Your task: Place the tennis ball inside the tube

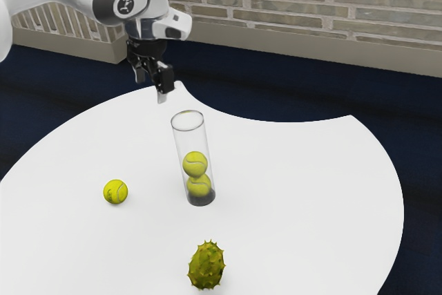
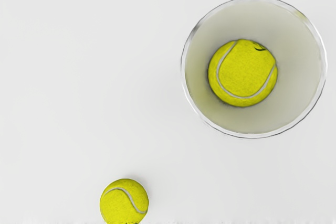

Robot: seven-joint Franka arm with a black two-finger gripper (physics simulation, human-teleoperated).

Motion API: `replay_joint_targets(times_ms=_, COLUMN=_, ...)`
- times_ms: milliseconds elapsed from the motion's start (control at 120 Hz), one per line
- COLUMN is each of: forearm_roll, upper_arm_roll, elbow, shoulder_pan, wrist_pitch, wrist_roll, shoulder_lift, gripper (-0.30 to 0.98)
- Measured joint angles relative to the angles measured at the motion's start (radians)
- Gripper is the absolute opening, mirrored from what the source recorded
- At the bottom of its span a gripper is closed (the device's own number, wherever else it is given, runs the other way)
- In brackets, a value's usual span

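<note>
**Loose ball on the table, outside the tube; your gripper is wide and empty.**

Your gripper is up above the table, its two fingers apart with nothing between them. In the exterior view it sits higher than the tube's mouth and off to that view's left of it.

Your target, the loose ball, lies on the white tabletop to the exterior view's left of the tube, apart from it. The wrist view also has it on the tabletop, outside the tube's rim, seam facing up to the camera.

The tube is clear, with a dark base, and stands upright, mouth up. You have two balls in there already, stacked: lower ball at the base, upper ball on top of it, below the rim. From above, the wrist view looks through the mouth onto the upper one.

Also on your table: a spiky green fruit, nearer the exterior camera than the tube, touching neither it nor the loose ball.
</note>
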Motion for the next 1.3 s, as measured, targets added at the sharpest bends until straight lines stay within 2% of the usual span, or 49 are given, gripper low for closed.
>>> replay_joint_targets(times_ms=267, forearm_roll=0.020, upper_arm_roll=0.098, elbow=-0.237, shoulder_pan=0.037, wrist_pitch=0.043, wrist_roll=0.092, shoulder_lift=0.000, gripper=0.69)
replay_joint_targets(times_ms=392, forearm_roll=-0.032, upper_arm_roll=0.153, elbow=-0.350, shoulder_pan=0.039, wrist_pitch=0.111, wrist_roll=0.118, shoulder_lift=0.027, gripper=0.69)
replay_joint_targets(times_ms=517, forearm_roll=-0.054, upper_arm_roll=0.193, elbow=-0.445, shoulder_pan=0.058, wrist_pitch=0.234, wrist_roll=0.135, shoulder_lift=0.062, gripper=0.69)
replay_joint_targets(times_ms=792, forearm_roll=-0.054, upper_arm_roll=0.279, elbow=-0.437, shoulder_pan=0.083, wrist_pitch=0.476, wrist_roll=0.163, shoulder_lift=0.215, gripper=0.69)
replay_joint_targets(times_ms=1017, forearm_roll=-0.084, upper_arm_roll=0.298, elbow=-0.455, shoulder_pan=0.084, wrist_pitch=0.566, wrist_roll=0.178, shoulder_lift=0.255, gripper=0.68)
replay_joint_targets(times_ms=1300, forearm_roll=-0.124, upper_arm_roll=0.307, elbow=-0.490, shoulder_pan=0.086, wrist_pitch=0.599, wrist_roll=0.187, shoulder_lift=0.247, gripper=0.46)
